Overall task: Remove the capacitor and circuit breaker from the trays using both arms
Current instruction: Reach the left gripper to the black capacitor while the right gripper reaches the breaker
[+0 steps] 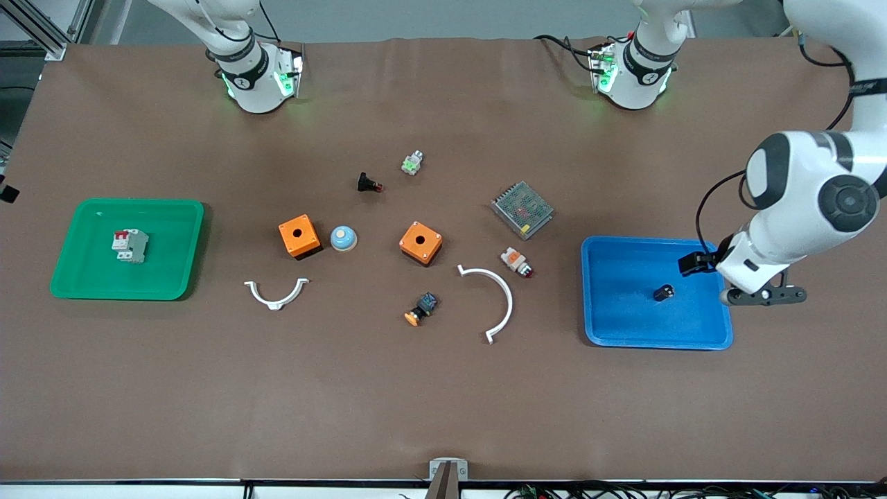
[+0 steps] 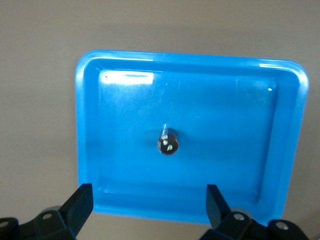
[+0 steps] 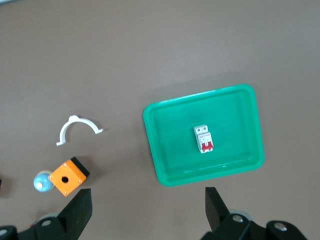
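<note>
The capacitor (image 1: 664, 292), a tiny black cylinder, lies in the middle of the blue tray (image 1: 610, 333). It also shows in the left wrist view (image 2: 168, 140), inside the blue tray (image 2: 90, 125). My left gripper (image 1: 762, 296) is open and empty over that tray's edge at the left arm's end of the table (image 2: 148, 194). The breaker (image 1: 129, 245), white-grey with red levers, lies in the green tray (image 1: 83, 277). In the right wrist view the breaker (image 3: 204, 138) and the green tray (image 3: 160, 150) show from high up. My right gripper (image 3: 148, 196) is open and empty; it is out of the front view.
Between the trays lie two orange boxes (image 1: 299, 236) (image 1: 420, 242), a blue dome (image 1: 343, 238), two white arcs (image 1: 276, 293) (image 1: 493, 298), a mesh-covered box (image 1: 522, 209), a white-and-orange push button (image 1: 517, 262), an orange-capped button (image 1: 422, 308), a black flared part (image 1: 369, 184) and a small green-white part (image 1: 412, 163).
</note>
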